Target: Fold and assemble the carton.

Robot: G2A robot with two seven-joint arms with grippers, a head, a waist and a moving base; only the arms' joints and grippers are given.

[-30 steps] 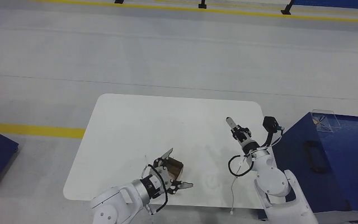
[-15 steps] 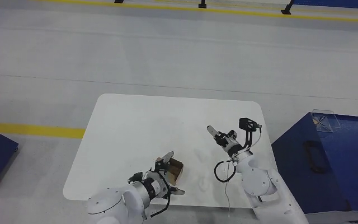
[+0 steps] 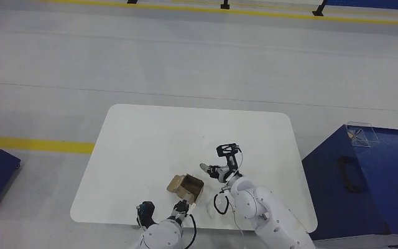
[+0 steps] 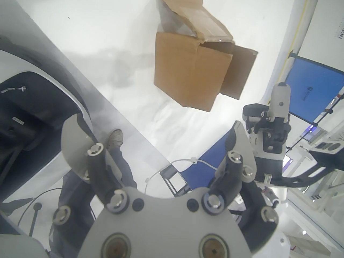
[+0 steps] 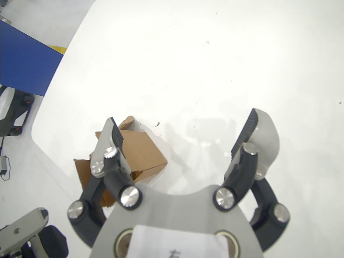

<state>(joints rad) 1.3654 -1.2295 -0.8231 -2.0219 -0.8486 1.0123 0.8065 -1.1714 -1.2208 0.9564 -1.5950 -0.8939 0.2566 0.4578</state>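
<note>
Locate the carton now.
Top view: the carton sits on the white table near its robot-side edge, just left of the right end effector.

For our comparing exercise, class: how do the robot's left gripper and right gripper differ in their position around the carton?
The left gripper hangs at the near edge of the table, facing the carton; the right gripper hangs over the table beside the carton. The carton lies clear ahead of the left gripper, while a finger of the right gripper hides part of it in the right wrist view. Both are open, holding nothing.
</note>
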